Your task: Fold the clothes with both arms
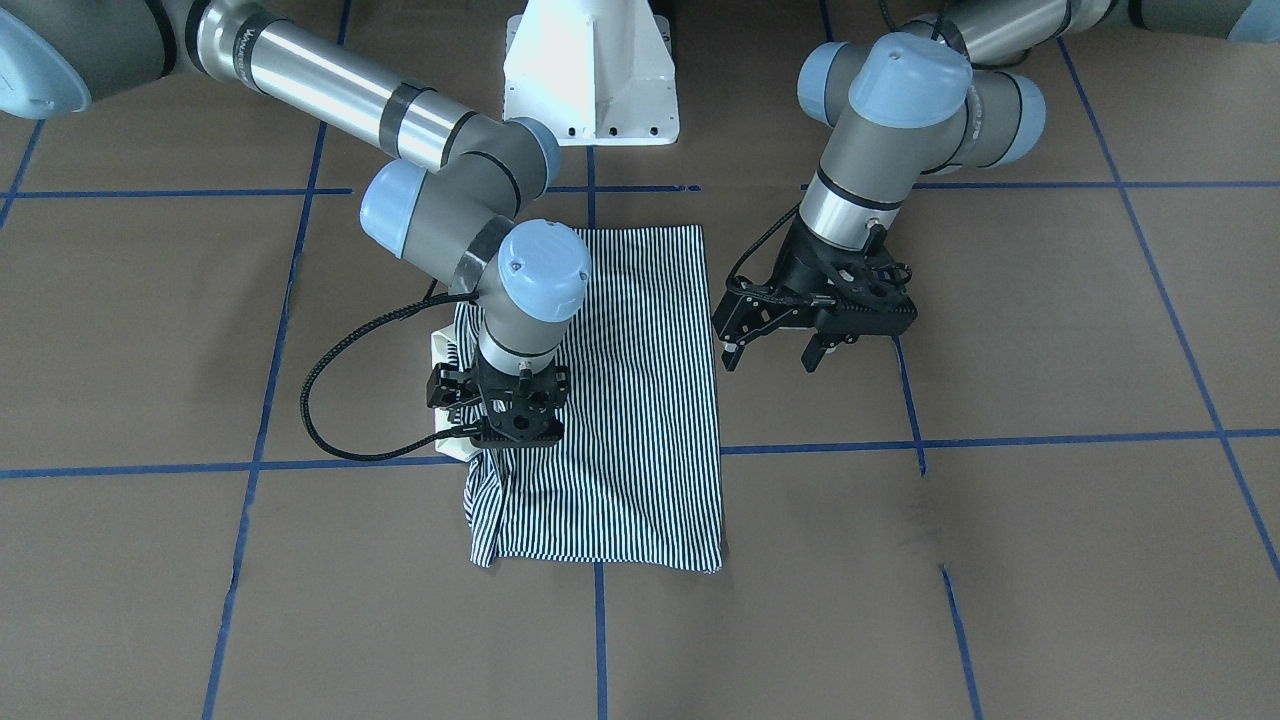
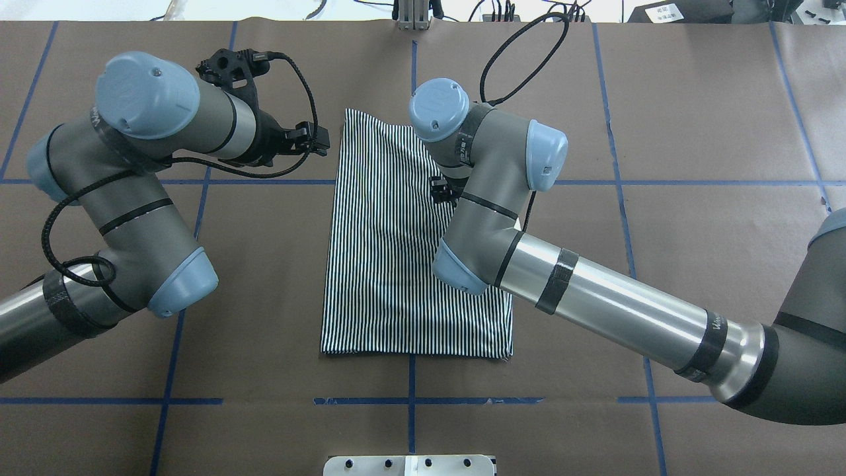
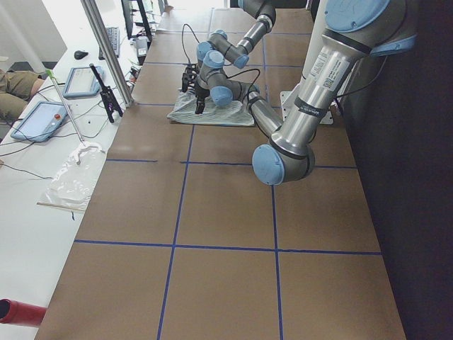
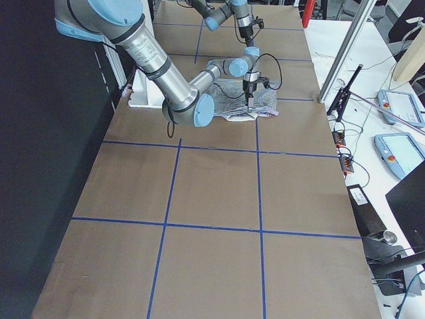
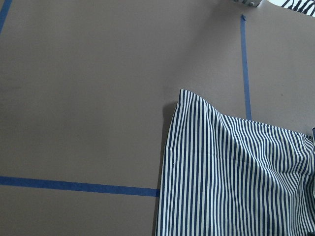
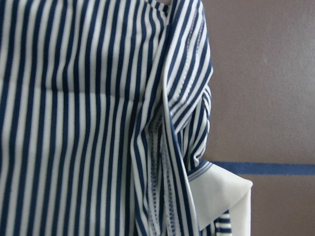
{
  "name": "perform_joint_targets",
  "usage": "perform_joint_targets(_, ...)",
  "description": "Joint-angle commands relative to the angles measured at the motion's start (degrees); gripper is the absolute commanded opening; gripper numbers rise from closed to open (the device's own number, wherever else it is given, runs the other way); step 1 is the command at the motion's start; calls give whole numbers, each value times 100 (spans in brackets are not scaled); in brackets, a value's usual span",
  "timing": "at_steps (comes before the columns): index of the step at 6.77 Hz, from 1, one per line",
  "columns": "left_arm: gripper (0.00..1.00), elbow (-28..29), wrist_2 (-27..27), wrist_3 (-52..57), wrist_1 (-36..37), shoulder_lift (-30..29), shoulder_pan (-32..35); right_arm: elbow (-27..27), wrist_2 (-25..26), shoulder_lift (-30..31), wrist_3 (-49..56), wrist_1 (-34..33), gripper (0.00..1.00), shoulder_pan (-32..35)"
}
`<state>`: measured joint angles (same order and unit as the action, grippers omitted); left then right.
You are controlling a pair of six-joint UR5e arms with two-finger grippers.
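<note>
From the front, a thin-striped polo shirt (image 1: 630, 400), folded into a long rectangle, is laid flat on a brown paper surface (image 1: 1000, 560) gridded with blue tape. The right gripper (image 1: 505, 430) is pointed straight down onto the shirt's rumpled edge, and the state of its jaws cannot be told. The left gripper (image 1: 772, 355) is held just beside the opposite edge, jaws spread wide. In the right wrist view, a ribbed cream collar (image 6: 221, 194) is seen beside bunched stripes.

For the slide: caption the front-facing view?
Right gripper at the folded striped polo's edge; left gripper open beside it.
</note>
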<state>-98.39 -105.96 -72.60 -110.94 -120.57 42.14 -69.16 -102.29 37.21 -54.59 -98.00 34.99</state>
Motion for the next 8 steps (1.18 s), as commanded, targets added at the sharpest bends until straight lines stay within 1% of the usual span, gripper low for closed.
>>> perform_joint_targets(1, 100, 13, -47, 1, -51, 34, -4, -1, -1, 15, 166, -271, 100, 26)
perform_joint_targets(3, 100, 13, -47, 1, -51, 25, -4, -28, -10, 58, 264, -396, 100, 113)
perform_joint_targets(5, 100, 4, -47, 1, -60, 16, -4, -54, 34, 277, 299, -387, 100, 149)
perform_joint_targets(6, 100, 4, -47, -8, -60, 7, -13, -124, 8, 418, 613, -439, 100, 375)
perform_joint_targets(7, 100, 4, -47, -8, -60, -1, -13, -359, 25, 732, 1059, -457, 100, 604)
perform_joint_targets(8, 100, 4, -47, -8, -60, -10, -13, -501, 86, 1101, 1429, -396, 100, 693)
